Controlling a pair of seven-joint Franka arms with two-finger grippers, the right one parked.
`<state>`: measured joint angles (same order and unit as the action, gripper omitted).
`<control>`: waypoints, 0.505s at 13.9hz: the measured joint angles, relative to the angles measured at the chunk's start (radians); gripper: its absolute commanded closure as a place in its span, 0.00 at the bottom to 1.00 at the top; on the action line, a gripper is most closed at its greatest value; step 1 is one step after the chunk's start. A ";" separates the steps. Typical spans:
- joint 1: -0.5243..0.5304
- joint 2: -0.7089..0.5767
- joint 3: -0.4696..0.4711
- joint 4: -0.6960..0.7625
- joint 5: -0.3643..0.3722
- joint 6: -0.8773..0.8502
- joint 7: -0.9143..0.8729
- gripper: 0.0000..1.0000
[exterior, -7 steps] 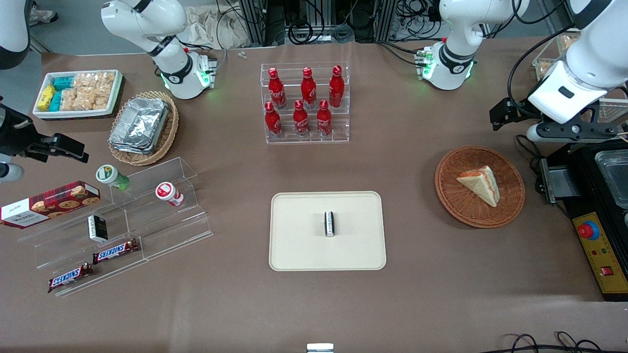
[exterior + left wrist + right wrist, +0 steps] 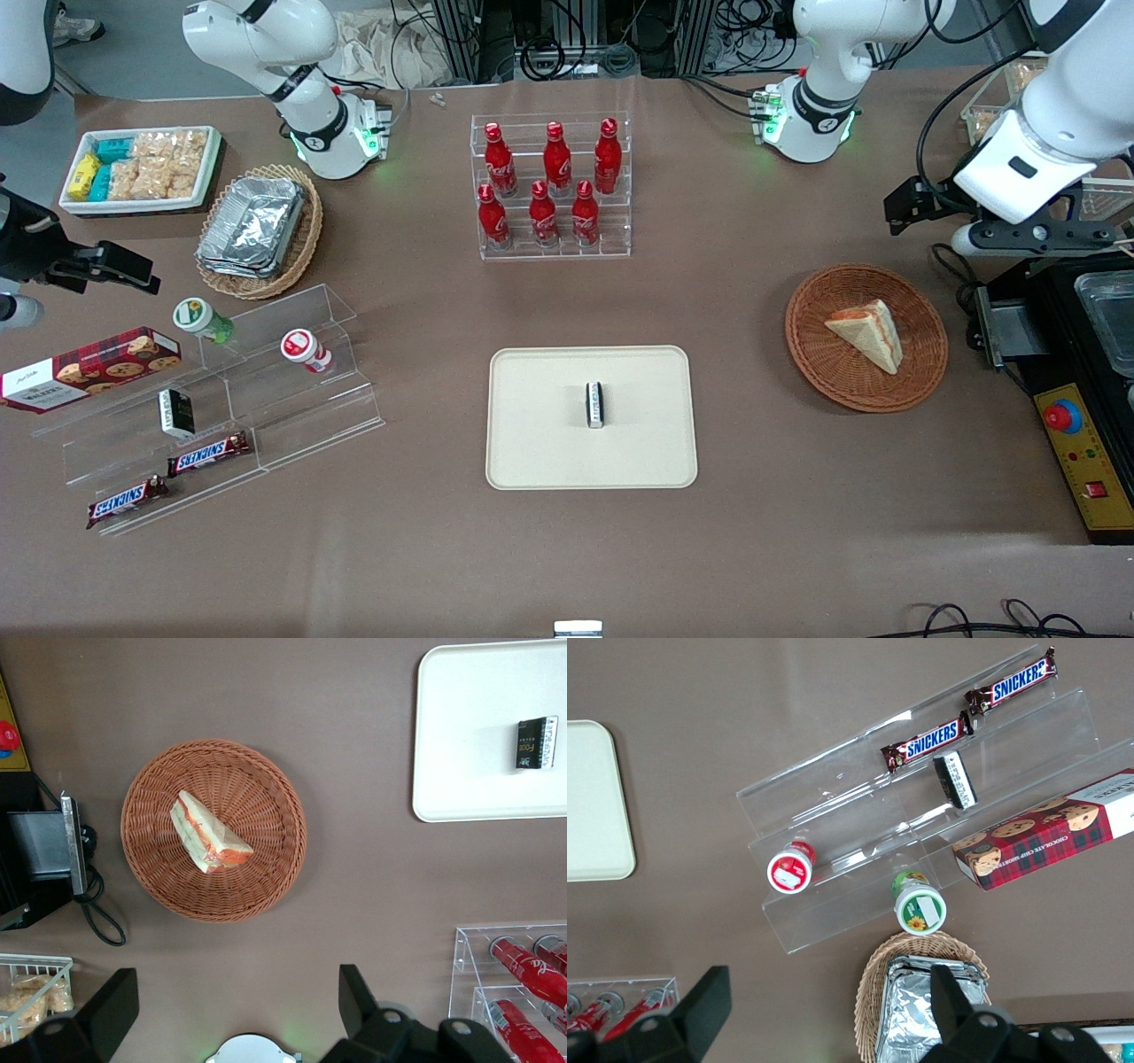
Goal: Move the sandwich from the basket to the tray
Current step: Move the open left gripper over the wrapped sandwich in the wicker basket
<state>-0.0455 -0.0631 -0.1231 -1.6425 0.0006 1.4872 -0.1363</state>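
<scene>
The sandwich (image 2: 868,335), a pale bread wedge with orange-red and green filling, lies in the reddish-brown wicker basket (image 2: 819,372) toward the working arm's end of the table. The wrist view shows it lying in the basket (image 2: 283,859) as well (image 2: 208,833). The cream tray (image 2: 540,443) lies mid-table, nearer the front camera, with a small black packet (image 2: 594,404) on it; both show in the wrist view, the tray (image 2: 469,771) and the packet (image 2: 536,730). My left gripper (image 2: 1028,241) hangs high above the table, beside the basket and farther from the front camera. It is open wide and empty (image 2: 235,1005).
A clear rack of red bottles (image 2: 551,190) stands mid-table, farther back than the tray. A black machine with a red button (image 2: 1076,416) sits at the table edge beside the basket. A clear stepped shelf (image 2: 221,390) with snacks lies toward the parked arm's end.
</scene>
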 measured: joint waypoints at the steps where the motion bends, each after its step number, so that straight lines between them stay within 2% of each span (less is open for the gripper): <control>1: 0.003 0.000 0.003 -0.001 0.001 -0.010 -0.019 0.00; 4: 0.009 -0.004 0.023 -0.029 0.003 -0.029 -0.250 0.00; 7: 0.016 -0.051 0.053 -0.154 0.007 0.002 -0.390 0.00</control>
<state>-0.0298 -0.1143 -0.0703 -1.7969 0.0077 1.4889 -0.5259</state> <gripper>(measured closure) 0.000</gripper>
